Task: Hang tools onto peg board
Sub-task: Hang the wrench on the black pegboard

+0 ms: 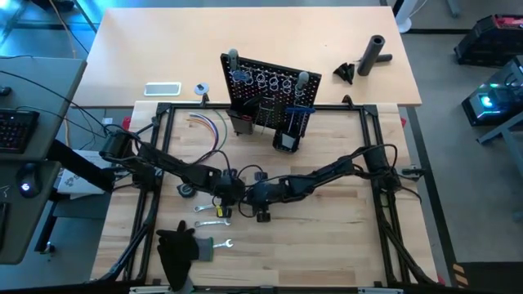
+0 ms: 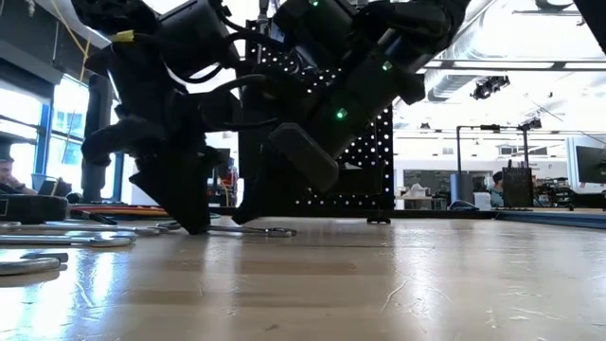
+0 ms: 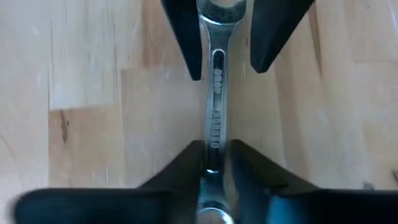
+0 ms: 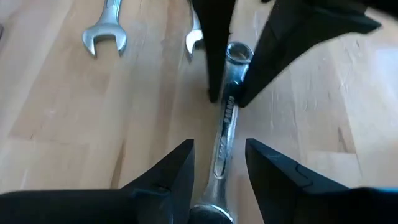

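Wooden table (image 1: 327, 237) is seen with the peg board (image 1: 265, 94) upright at its far edge, well apart from both arms meeting mid-table. One silver wrench (image 3: 214, 112) lies flat, straddled by the left gripper (image 3: 214, 165), fingers closing on its shank, and the right gripper (image 4: 217, 158), fingers apart around it, ungrasped. Grip should be confirmed before lifting, wrench kept level.

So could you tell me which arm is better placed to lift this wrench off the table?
The left, probably. The left tool has its fingers closing on the wrench, while the right tool straddles it with clear gaps on both sides.
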Robot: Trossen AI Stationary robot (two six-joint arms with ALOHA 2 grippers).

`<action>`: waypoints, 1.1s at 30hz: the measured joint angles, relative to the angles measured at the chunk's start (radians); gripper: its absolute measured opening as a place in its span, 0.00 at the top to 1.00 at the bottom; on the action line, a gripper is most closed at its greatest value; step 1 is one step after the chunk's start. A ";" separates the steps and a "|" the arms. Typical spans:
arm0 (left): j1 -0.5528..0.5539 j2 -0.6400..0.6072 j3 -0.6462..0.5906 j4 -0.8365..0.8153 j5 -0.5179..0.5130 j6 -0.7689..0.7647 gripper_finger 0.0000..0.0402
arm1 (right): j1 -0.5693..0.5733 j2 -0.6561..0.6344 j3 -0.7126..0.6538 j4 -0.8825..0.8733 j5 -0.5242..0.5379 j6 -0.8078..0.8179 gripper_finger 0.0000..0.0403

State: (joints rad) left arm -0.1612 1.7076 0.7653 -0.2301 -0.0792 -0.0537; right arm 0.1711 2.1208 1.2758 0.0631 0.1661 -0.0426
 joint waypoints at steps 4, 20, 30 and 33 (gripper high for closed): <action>0.000 -0.019 -0.004 0.016 -0.013 0.045 0.95 | 0.000 0.000 0.000 -0.012 0.002 0.008 0.66; -0.011 -0.022 0.038 -0.001 -0.041 0.074 0.95 | 0.000 0.002 0.000 -0.019 0.016 -0.016 0.66; -0.011 -0.024 0.096 -0.060 -0.052 0.103 0.99 | 0.002 0.029 0.000 -0.029 0.064 -0.016 0.66; -0.011 -0.024 0.103 -0.064 -0.041 0.103 0.99 | 0.004 0.039 0.000 -0.022 0.098 0.002 0.66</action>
State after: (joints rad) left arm -0.1722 1.6836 0.8683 -0.2938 -0.1202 0.0490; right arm 0.1752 2.1601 1.2762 0.0413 0.2640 -0.0405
